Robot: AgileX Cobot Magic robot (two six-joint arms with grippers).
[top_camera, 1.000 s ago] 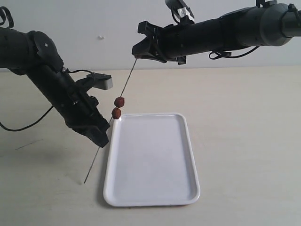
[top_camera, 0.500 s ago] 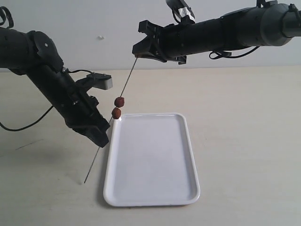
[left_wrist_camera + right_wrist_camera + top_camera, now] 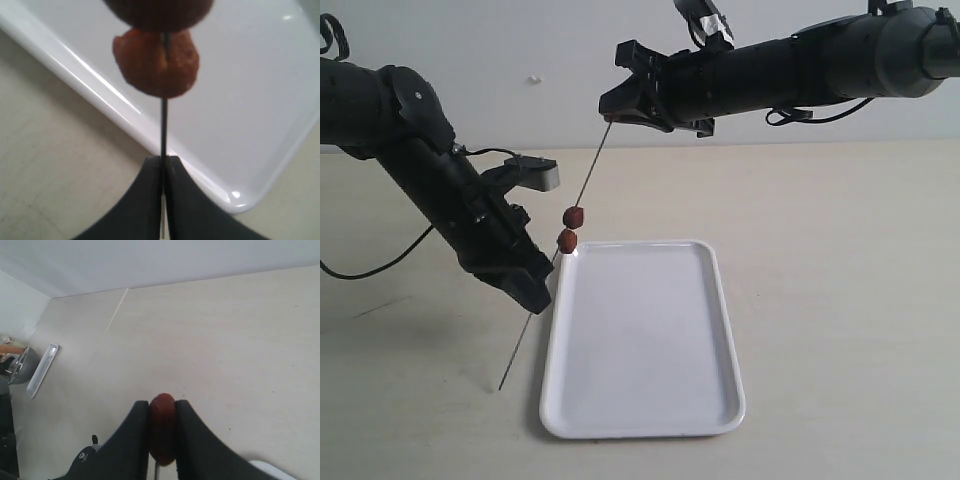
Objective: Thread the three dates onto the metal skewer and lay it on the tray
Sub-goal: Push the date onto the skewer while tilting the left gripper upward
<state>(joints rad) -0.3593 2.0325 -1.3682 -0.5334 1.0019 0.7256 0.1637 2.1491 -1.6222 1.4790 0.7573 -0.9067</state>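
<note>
Two dates (image 3: 576,215) (image 3: 566,240) threaded; left hand (image 3: 535,290) clamps the skewer (image 3: 592,165), right hand (image 3: 615,108) pinches third date (image 3: 162,427) at its upper tip; tray (image 3: 723,300) placement not yet done.

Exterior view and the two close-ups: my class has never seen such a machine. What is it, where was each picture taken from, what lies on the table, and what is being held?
It is a robot with two black arms, each ending in jaws. The wide picture comes from a camera off the arms. Each close-up comes from a camera on one wrist. On the table lies a white tray. The left arm has its jaws shut on a thin metal skewer, which slants upward and carries two dates. The right arm pinches a third date in its jaws at the skewer's upper end.
</note>
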